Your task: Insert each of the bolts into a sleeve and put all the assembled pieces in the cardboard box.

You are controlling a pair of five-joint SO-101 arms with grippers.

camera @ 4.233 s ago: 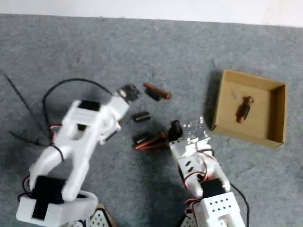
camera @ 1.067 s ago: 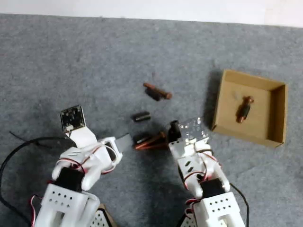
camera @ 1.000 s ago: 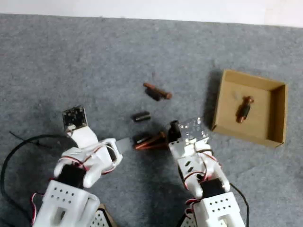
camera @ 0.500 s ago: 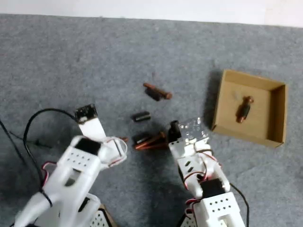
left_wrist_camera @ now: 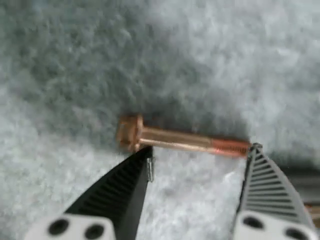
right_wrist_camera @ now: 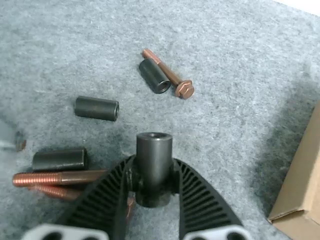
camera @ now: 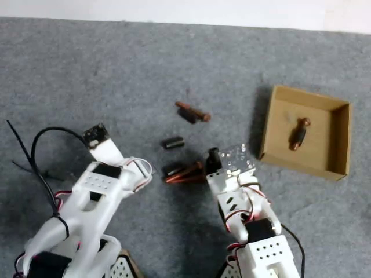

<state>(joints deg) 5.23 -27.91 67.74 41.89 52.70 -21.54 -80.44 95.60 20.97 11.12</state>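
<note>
My left gripper (left_wrist_camera: 199, 152) is open, its fingertips straddling a copper bolt (left_wrist_camera: 180, 140) that lies flat on the grey carpet. In the high view the left gripper (camera: 145, 171) sits left of the pile. My right gripper (right_wrist_camera: 152, 186) is shut on a dark sleeve (right_wrist_camera: 154, 165), held upright with its bore showing; from above the held sleeve (camera: 214, 156) is just right of the pile. Beside it lie a sleeve (right_wrist_camera: 60, 159) and two bolts (right_wrist_camera: 57, 178). Farther off rest a lone sleeve (right_wrist_camera: 97, 108) and a bolt (right_wrist_camera: 167, 74) against another sleeve (right_wrist_camera: 154, 76).
The cardboard box (camera: 339, 136) stands at the right with one assembled piece (camera: 298, 133) inside; its corner (right_wrist_camera: 300, 200) is close to the right gripper. A black cable (camera: 35, 156) loops at the left arm. Open carpet lies at the back and far left.
The left arm turned its gripper well round and opened it over the bolt beside the pile. The right arm and its sleeve stayed still.
</note>
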